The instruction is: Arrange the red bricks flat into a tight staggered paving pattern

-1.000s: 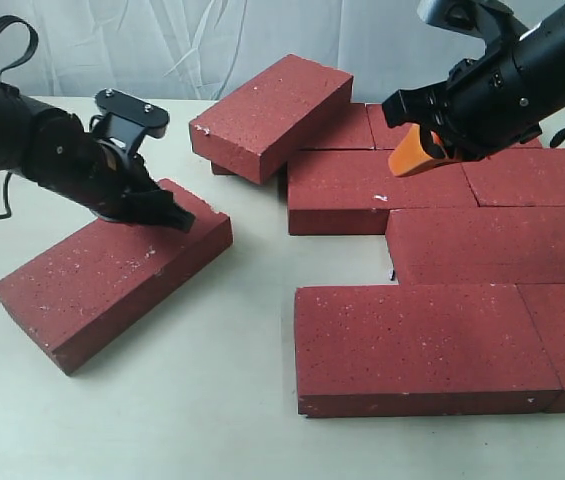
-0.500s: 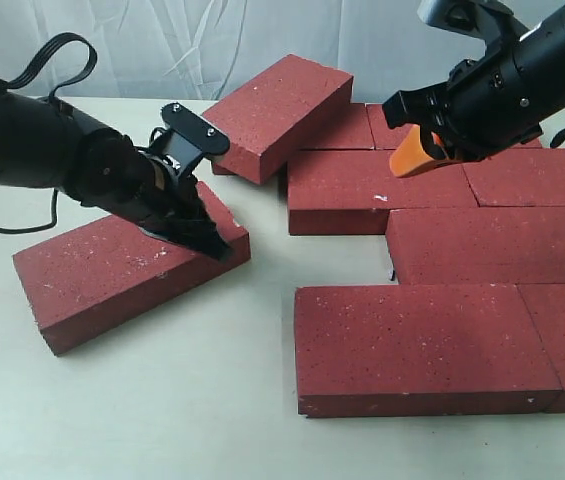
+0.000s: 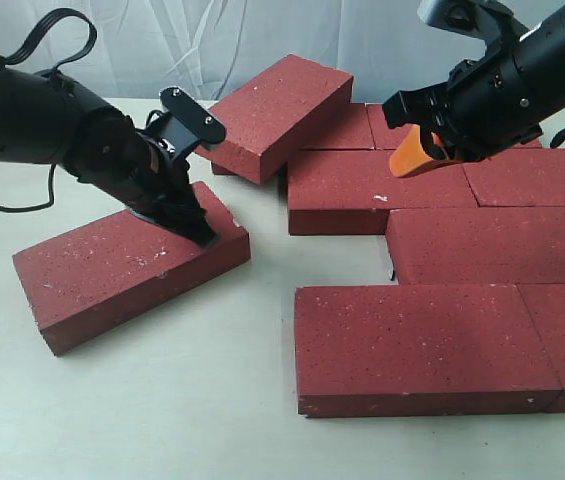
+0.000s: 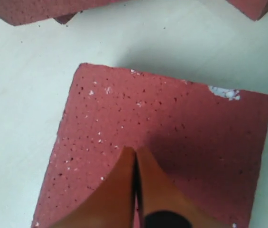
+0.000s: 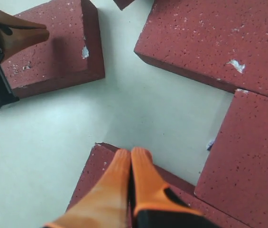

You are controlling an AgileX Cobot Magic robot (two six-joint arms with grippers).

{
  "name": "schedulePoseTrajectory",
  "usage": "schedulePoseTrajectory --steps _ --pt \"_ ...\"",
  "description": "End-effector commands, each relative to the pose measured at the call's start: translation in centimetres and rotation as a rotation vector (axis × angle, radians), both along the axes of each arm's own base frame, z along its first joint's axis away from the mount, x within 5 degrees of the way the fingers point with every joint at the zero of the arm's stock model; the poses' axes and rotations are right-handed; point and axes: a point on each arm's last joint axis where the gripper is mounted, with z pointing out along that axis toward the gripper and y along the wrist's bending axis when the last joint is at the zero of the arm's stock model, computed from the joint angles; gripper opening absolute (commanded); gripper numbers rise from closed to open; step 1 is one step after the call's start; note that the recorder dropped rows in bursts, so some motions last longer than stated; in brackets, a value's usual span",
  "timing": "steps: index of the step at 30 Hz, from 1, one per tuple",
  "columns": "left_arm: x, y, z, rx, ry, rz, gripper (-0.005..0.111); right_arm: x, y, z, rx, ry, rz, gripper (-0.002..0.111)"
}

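A loose red brick (image 3: pixel 112 268) lies flat and askew at the left, apart from the paved group. My left gripper (image 3: pixel 202 236) is shut, with its tips just above that brick's right end; in the left wrist view the closed fingertips (image 4: pixel 134 152) hover over the speckled top (image 4: pixel 181 118). Several red bricks lie paved at the right, among them a front one (image 3: pixel 422 345) and a middle one (image 3: pixel 367 190). Another brick (image 3: pixel 272 115) leans tilted at the back. My right gripper (image 3: pixel 410 160) hovers shut and empty above the paved bricks (image 5: pixel 92 178).
The cream table (image 3: pixel 162 400) shows a bare gap between the loose brick and the paved group. A white cloth backdrop (image 3: pixel 212 40) hangs behind. In the right wrist view the loose brick (image 5: pixel 62 52) and the left arm's finger (image 5: pixel 17 31) appear.
The left gripper slid the loose brick rightward toward the paved group, then drew its tip slightly back and up. The right arm has stayed still.
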Motion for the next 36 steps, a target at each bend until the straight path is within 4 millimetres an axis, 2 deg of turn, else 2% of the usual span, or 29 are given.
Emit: schedulePoseTrajectory --steps 1,7,21,25,31,36 --pt "0.3 0.2 -1.1 -0.009 0.036 0.036 0.000 0.0 -0.1 0.4 -0.004 -0.018 0.003 -0.001" --pt "0.1 0.1 -0.8 0.019 0.038 -0.032 0.000 0.0 -0.1 0.4 -0.004 -0.022 0.002 -0.001" --pt "-0.7 -0.8 -0.8 -0.080 0.118 -0.077 0.000 0.1 -0.1 0.4 -0.004 -0.024 0.001 -0.001" --pt "-1.1 -1.0 -0.9 -0.064 0.140 -0.151 0.000 0.1 -0.1 0.4 -0.004 -0.024 0.001 -0.001" --pt "-2.5 -2.9 -0.9 -0.048 0.151 -0.351 0.000 0.1 -0.1 0.4 -0.004 -0.024 0.001 -0.001" --pt "-3.1 -3.5 -0.9 -0.070 0.168 -0.447 0.000 0.1 -0.1 0.4 -0.004 -0.024 0.001 -0.001"
